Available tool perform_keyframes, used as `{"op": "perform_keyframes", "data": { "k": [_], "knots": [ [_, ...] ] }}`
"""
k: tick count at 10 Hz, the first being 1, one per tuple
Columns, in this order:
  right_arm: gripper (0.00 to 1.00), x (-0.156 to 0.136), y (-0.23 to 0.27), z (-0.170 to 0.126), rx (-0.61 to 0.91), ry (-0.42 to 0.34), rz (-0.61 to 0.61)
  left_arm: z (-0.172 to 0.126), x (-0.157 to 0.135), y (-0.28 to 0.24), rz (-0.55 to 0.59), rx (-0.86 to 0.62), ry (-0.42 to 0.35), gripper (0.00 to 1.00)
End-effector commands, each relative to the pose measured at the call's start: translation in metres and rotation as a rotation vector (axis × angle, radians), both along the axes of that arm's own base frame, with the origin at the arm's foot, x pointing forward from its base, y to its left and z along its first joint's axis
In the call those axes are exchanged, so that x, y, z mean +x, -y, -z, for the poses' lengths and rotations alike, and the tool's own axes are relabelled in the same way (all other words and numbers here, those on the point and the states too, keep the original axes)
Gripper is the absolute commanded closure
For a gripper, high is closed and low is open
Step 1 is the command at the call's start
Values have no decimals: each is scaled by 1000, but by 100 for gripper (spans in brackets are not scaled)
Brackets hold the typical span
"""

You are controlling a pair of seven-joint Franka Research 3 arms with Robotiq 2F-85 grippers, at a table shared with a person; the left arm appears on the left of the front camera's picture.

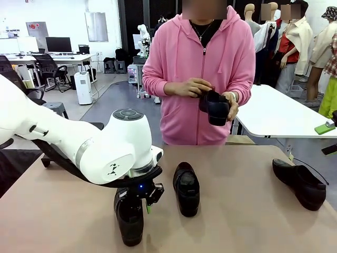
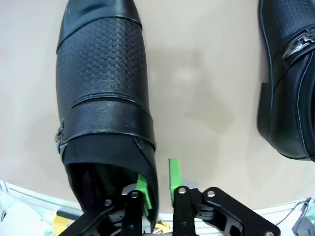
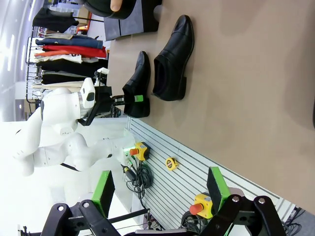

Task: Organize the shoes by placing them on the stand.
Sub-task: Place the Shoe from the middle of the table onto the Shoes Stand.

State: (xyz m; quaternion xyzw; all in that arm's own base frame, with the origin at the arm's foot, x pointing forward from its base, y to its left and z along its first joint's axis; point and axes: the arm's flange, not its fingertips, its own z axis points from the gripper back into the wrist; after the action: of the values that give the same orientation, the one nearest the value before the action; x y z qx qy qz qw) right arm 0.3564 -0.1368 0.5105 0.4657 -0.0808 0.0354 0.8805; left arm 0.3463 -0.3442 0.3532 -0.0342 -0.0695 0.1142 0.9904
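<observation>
Where your left end effector (image 2: 157, 181) is closing on the heel rim of the nearest shoe (image 2: 101, 83), whose long axis runs near-to-far across the bench (image 1: 237, 221), the right end effector (image 3: 160, 194) gapes wide and empty, and beyond, a person's hands (image 1: 187, 87) hold another shoe (image 1: 216, 108).

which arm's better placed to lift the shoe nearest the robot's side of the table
Left. The left claw already straddles the near shoe's heel rim, one finger inside the opening and one outside. The right claw hangs open beyond the table edge, far from every shoe.
</observation>
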Motion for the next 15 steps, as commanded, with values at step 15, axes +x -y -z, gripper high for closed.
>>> {"op": "perform_keyframes", "data": {
  "k": [15],
  "knots": [
    [0, -1, 0, -3, 2, -3, -1, -157, -72, -90, 625, 169, 160, 100]
  ]
}}
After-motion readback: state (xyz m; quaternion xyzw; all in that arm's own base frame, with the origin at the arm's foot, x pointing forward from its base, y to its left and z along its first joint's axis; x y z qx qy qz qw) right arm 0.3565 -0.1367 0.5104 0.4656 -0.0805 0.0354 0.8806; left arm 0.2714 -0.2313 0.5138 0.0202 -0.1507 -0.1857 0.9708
